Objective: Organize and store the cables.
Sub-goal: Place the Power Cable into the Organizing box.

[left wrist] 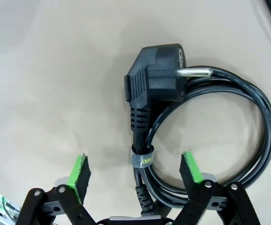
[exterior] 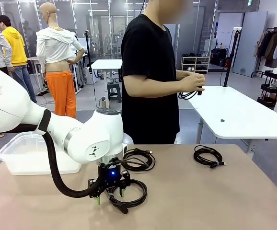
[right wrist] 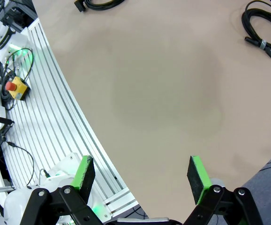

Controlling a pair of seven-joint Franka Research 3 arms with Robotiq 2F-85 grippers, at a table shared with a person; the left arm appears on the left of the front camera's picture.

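Three coiled black cables lie on the tan table: a power cable near the front, one behind it, and one at the right. My left gripper is lowered over the front coil. In the left wrist view its green pads stand on either side of the coil's strapped section with gaps showing, and the plug lies beyond. My right gripper hangs open above the table's near edge with nothing between its fingers. A person across the table holds another cable in both hands.
A clear plastic bin stands at the table's back left. In the right wrist view, two cable coils lie far ahead, and an aluminium rail frame with a red stop button runs beside the table. A white table stands behind the person.
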